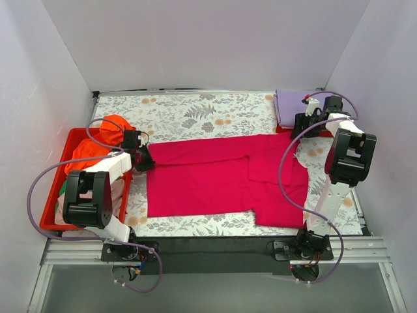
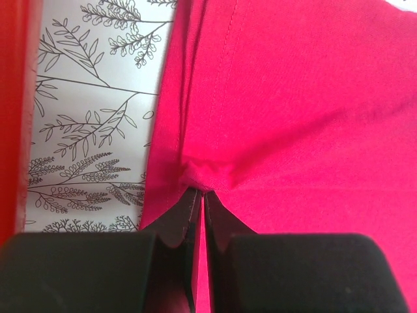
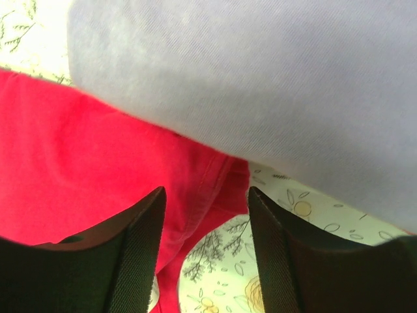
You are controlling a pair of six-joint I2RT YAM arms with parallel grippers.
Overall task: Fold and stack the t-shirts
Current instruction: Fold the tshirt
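- My left fingers (image 2: 195,203) are clamped tight on the left-hand edge of the crimson t-shirt (image 1: 215,182), with a small pucker of cloth gathered at their tips
- The crimson t-shirt lies spread flat on the patterned worktop (image 1: 189,114), its long axis running from my left side to my right, so nearly all of it stretches away from that pinch toward my other arm
- My right fingers (image 1: 303,124) stand parted at the shirt's far right corner and have hold of nothing; the wrist view shows a stitched crimson edge lying beneath the gap between them
- A folded lavender t-shirt (image 1: 293,101) sits at the back right corner, just beyond my right fingers and touching or overlapping the crimson cloth there
- An orange t-shirt (image 1: 107,134) is heaped in the red tray (image 1: 52,195) just left of my left fingers
- By my reading, the fold turns on both far corners being gripped: my left arm has its end, while my right arm is the nearer one to the opposite end and has not yet closed on it
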